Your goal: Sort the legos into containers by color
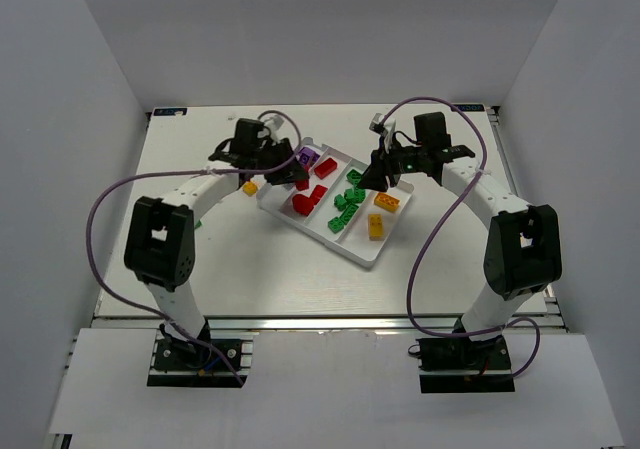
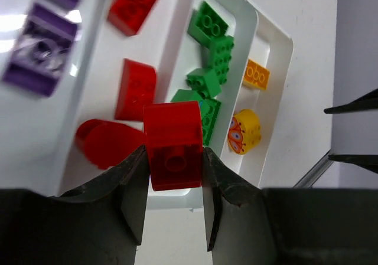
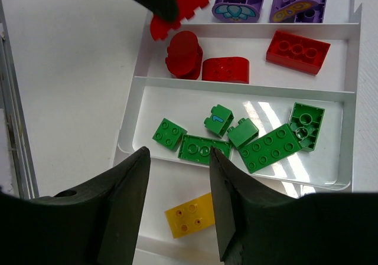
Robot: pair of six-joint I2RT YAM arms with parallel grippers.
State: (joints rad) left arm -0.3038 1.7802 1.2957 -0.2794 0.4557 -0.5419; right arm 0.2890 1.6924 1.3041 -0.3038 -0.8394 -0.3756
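The left gripper (image 2: 174, 162) is clenched on a red curved-top brick (image 2: 172, 138), holding it above the end of the white tray (image 2: 277, 100) near the red compartment. The right gripper (image 3: 180, 156) hangs released and empty over the green bricks (image 3: 269, 148).

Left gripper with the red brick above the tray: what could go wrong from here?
1. The left gripper holds the red brick right at the tray's end rim, near a divider. Released here, it may fall into a neighbouring compartment or onto the table.
2. Red bricks crowd that end of their compartment, so it could bounce off them.
3. The right gripper hovers open over the same tray, so the arms might clash.
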